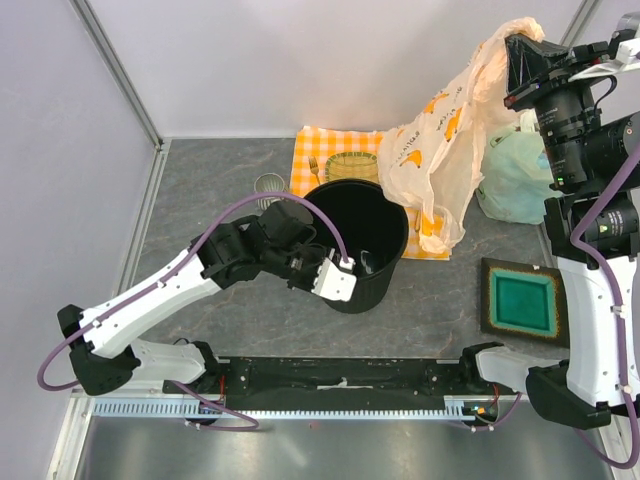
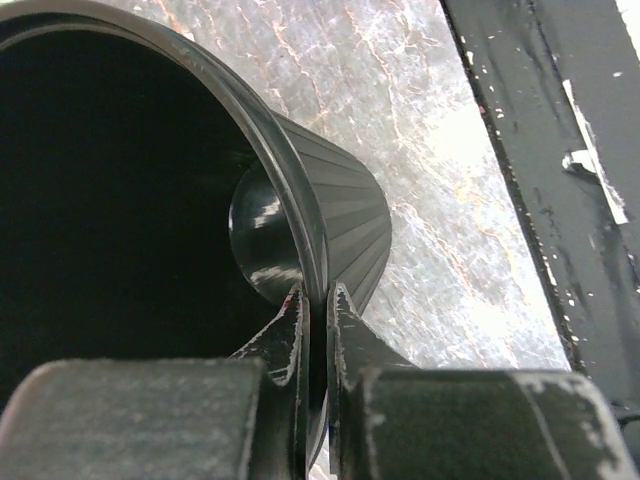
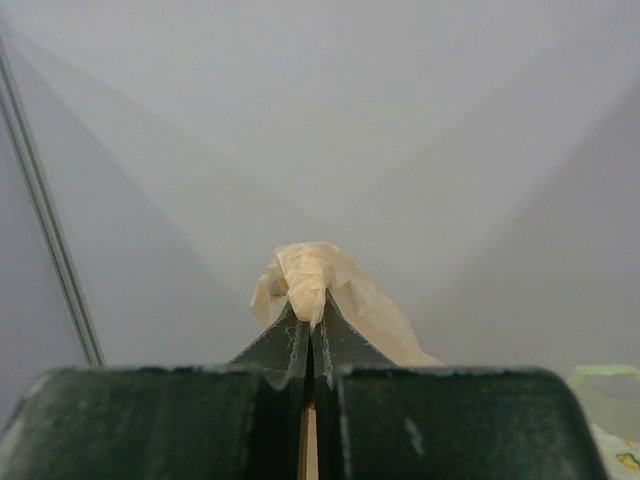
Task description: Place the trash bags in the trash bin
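The black trash bin (image 1: 358, 245) stands at the table's middle. My left gripper (image 1: 352, 268) is shut on its near rim; in the left wrist view the fingers (image 2: 316, 300) pinch the rim of the trash bin (image 2: 300, 200). My right gripper (image 1: 512, 45) is shut on the top of the peach-orange trash bag (image 1: 440, 150) and holds it high, so the bag hangs down to the right of the bin, its lower end over the checkered cloth. In the right wrist view the trash bag (image 3: 312, 275) bunches out above my closed fingertips (image 3: 311, 325).
A pale green plastic bag (image 1: 515, 175) lies at the right. An orange checkered cloth (image 1: 325, 150) lies behind the bin. A small grey mug (image 1: 269, 186) stands left of it. A square dark tray with green centre (image 1: 522, 300) lies near the right arm.
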